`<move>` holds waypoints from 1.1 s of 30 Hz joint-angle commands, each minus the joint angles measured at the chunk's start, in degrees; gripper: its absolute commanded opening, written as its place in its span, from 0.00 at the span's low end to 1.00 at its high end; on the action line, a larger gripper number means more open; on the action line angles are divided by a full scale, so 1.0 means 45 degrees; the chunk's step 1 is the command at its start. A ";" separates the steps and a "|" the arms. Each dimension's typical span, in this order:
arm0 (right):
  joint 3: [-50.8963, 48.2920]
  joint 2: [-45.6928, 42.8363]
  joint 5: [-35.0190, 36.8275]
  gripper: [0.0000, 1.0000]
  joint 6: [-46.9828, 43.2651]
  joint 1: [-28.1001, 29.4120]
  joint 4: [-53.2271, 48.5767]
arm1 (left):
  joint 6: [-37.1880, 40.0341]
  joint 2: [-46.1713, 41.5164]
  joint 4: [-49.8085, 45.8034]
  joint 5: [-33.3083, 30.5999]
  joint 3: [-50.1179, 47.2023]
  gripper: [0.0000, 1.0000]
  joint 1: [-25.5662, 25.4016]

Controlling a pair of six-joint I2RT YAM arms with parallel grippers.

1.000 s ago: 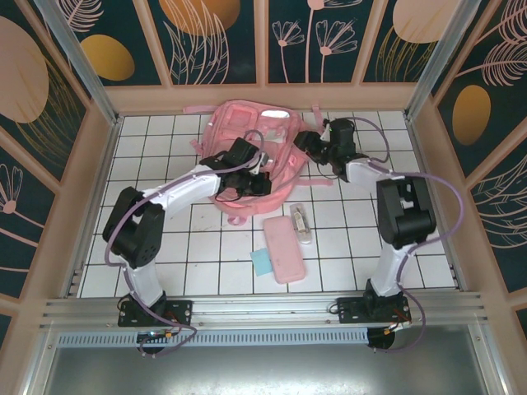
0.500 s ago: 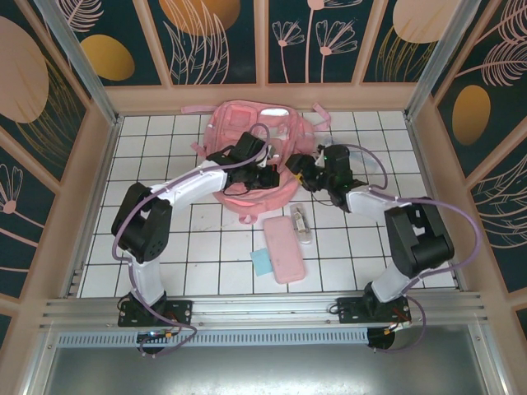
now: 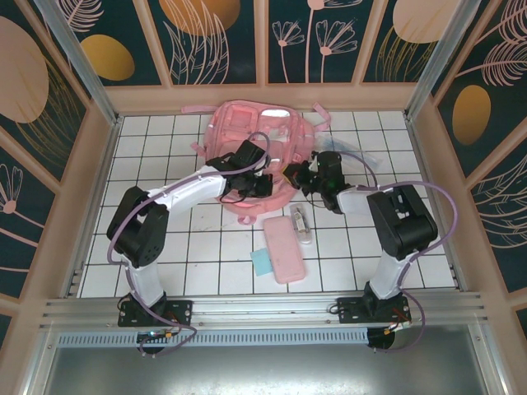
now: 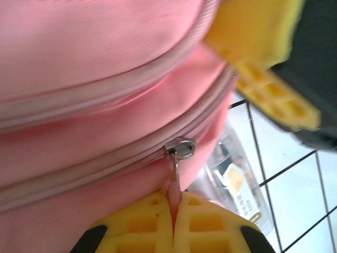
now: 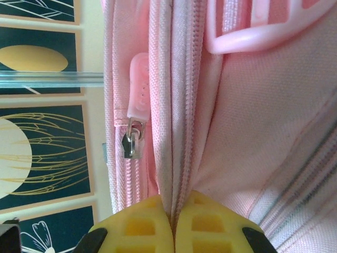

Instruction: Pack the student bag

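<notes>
Student bag [image 3: 247,132] lies far-centre on the desk [image 3: 165,247]. Left pincer [image 4: 172,216] is clamped on the zip pull [image 4: 172,191], with the slider [image 4: 180,148] just ahead and the track running crosswise. Right pincer [image 5: 174,219] is closed, pinching the zip seam [image 5: 179,105] on the bag's right side (apparently bracing).

The soft pink student bag [image 3: 247,123] lies flat on the white-tiled table [image 3: 165,247], toward its far edge.

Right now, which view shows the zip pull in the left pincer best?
Left wrist: the pull is close, pinched by the shut pincer. From the top, the arm covers it; the right wrist faces another, free pull.
</notes>
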 commanded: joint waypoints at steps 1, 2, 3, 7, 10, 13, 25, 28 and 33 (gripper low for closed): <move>0.0024 -0.1372 0.1099 0.00 -0.1367 -0.0526 -0.0655 | 0.0968 -0.0729 -0.2393 -0.2373 -0.0562 0.00 0.0837; 0.0067 -0.1498 0.1218 0.00 -0.1570 -0.0524 -0.0886 | 0.1076 -0.0883 -0.2558 -0.2617 -0.0672 0.00 0.1066; 0.0119 -0.1583 0.1355 0.00 -0.1718 -0.0538 -0.1070 | 0.1188 -0.1080 -0.2682 -0.2815 -0.0737 0.00 0.1361; 0.0287 -0.1591 0.1542 0.00 -0.2137 -0.0621 -0.1240 | 0.1719 -0.1436 -0.2799 -0.3853 -0.0854 0.00 0.2351; 0.0763 -0.1337 0.1557 0.00 -0.2809 -0.0745 -0.1518 | 0.2005 -0.1229 -0.2864 -0.4135 -0.1012 0.00 0.2813; 0.1730 -0.0802 0.1580 0.00 -0.3719 -0.0895 -0.2154 | 0.1970 -0.1482 -0.2547 -0.2833 -0.1238 0.00 0.2781; 0.6294 0.2093 0.1529 0.47 -0.4369 -0.1265 -0.4490 | -0.0868 -0.2256 0.1515 0.1427 -0.1582 0.00 0.0404; 0.5347 0.1043 0.1723 0.64 -0.4188 -0.1325 -0.4858 | -0.1313 -0.1293 0.2630 0.1347 -0.0904 0.00 0.0361; 0.3271 -0.1327 0.1538 0.70 -0.3909 -0.1354 -0.5578 | -0.1530 0.0334 0.3562 0.1222 0.0756 0.00 0.0350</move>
